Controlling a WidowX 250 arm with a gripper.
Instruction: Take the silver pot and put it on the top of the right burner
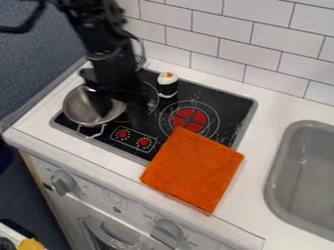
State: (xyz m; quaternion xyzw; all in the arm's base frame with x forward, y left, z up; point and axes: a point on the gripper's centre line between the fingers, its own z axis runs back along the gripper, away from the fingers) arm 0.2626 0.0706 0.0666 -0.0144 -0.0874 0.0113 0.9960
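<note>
Hangs at left with black two-finger gripper (118, 107) spread wide, seemingly gripping nothing, astride right rim of round silver metal pot (78, 107).

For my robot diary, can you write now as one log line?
silver pot: left side of stove, not on right burner | gripper: at pot's rim | orange cloth: over stove's front edge
</note>
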